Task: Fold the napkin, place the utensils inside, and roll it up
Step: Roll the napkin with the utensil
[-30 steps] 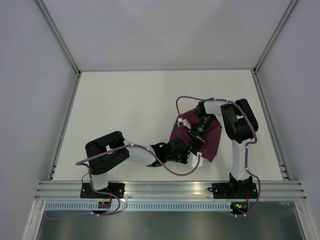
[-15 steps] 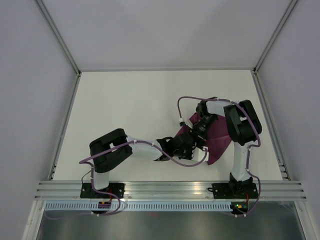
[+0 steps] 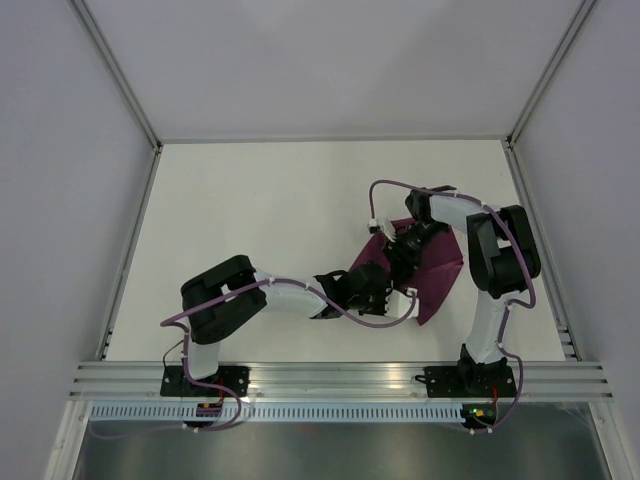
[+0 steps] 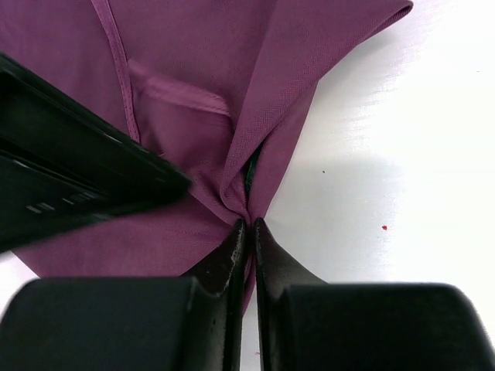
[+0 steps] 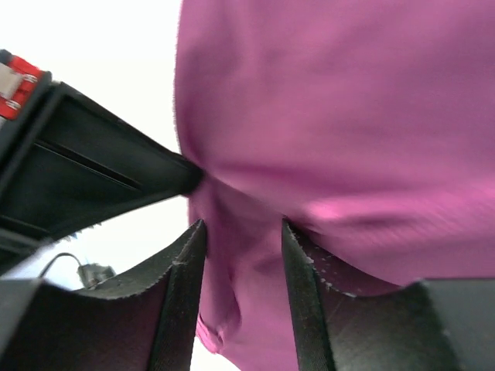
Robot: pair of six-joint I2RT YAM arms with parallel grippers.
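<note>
The plum-purple napkin [image 3: 440,272] lies bunched on the white table between the two arms. My left gripper [image 3: 390,288] is shut on a pinched fold at the napkin's edge [image 4: 246,226], its two fingertips pressed together on the cloth. My right gripper [image 3: 404,258] stands open just beside it, its fingers [image 5: 182,267] apart with loose napkin [image 5: 332,116] sagging between them. The left gripper's black body [image 5: 93,166] fills the left of the right wrist view. The right gripper's body [image 4: 69,185] crosses the left wrist view. No utensils are in view.
White table [image 3: 250,220] runs left and back of the napkin, enclosed by pale walls with metal corner posts [image 3: 120,80]. An aluminium rail [image 3: 340,380] carries both arm bases along the near edge. Purple cables [image 3: 380,190] loop over the arms.
My right gripper has opened and let go of the napkin, its arm swinging right. My left gripper has closed on a fold. The napkin has spread out to the right.
</note>
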